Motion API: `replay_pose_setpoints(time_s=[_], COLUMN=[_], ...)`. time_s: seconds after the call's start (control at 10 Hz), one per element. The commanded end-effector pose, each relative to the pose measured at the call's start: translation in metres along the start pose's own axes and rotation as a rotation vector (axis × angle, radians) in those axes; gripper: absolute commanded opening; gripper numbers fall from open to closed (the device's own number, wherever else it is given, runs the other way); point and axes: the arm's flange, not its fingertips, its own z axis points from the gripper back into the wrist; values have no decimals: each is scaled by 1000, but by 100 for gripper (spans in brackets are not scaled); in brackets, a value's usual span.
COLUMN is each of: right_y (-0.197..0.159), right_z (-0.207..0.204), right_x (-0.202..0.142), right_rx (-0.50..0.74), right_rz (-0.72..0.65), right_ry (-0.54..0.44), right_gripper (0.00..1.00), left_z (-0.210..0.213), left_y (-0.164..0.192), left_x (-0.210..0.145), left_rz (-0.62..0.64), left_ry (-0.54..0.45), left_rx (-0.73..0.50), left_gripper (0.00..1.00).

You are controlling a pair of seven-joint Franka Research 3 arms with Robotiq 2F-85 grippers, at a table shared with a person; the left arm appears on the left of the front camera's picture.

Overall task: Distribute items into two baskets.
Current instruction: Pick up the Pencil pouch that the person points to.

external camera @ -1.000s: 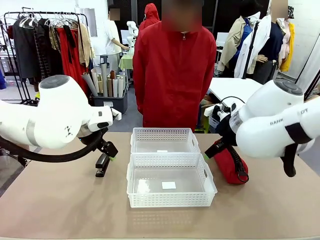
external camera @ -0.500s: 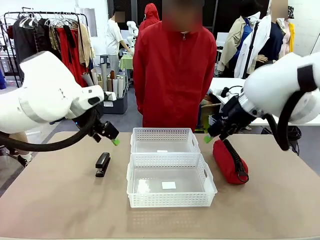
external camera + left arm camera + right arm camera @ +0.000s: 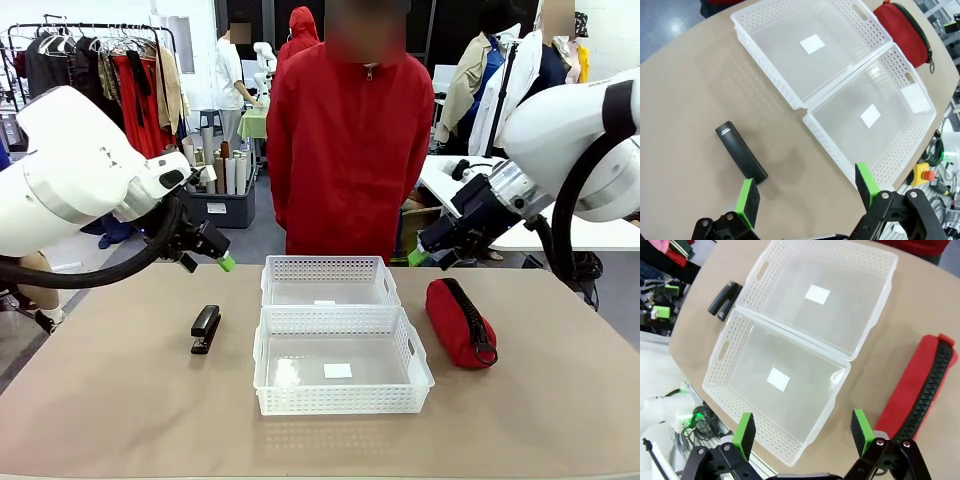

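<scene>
Two white lattice baskets stand end to end mid-table, the near basket (image 3: 340, 400) and the far basket (image 3: 325, 268), both holding nothing but a small label. A small black stapler (image 3: 205, 328) lies on the table left of them. To their right lies the red zip pouch (image 3: 460, 322). My left gripper (image 3: 215, 262) hovers open above and behind the stapler. My right gripper (image 3: 420, 255) hangs open above the pouch's far end. The left wrist view looks down past the left gripper (image 3: 807, 192) at the stapler (image 3: 741, 158). The right gripper (image 3: 802, 432) is high over the table, with the pouch (image 3: 920, 390) below it.
A person in a red jacket (image 3: 348, 150) stands at the table's far edge behind the baskets, hands out of sight. Bare tabletop (image 3: 130, 410) surrounds the baskets in front and on both sides. Clothes racks and another table stand farther back.
Both arms have risen and drawn back: the left gripper lifted off the stapler, the right gripper off the pouch. Stapler, pouch and baskets have stayed put.
</scene>
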Motion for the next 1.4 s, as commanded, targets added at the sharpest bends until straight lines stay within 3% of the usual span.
replay_pose_setpoints(time_s=[0.0,0.1,0.3,0.5,0.9,1.3], right_y=[0,0,16,30,31,-25], right_z=[-3,0,4,19,77,118], right_x=[-3,0,17,36,76,96], right_rx=[-19,0,217,354,615,797], right_rz=[23,0,-121,-209,-403,-526], right_ry=[-7,0,47,33,-107,-170], right_gripper=[100,100,100,100,100,100], left_z=[-1,0,15,29,78,98], left_y=[-1,0,-11,-15,-9,27], left_x=[-1,0,22,42,78,80], left_rz=[8,0,102,204,387,455], left_ry=[0,0,95,87,-125,-235], left_rx=[-17,0,-74,-219,-439,-608], left_gripper=[100,100,100,100,100,100])
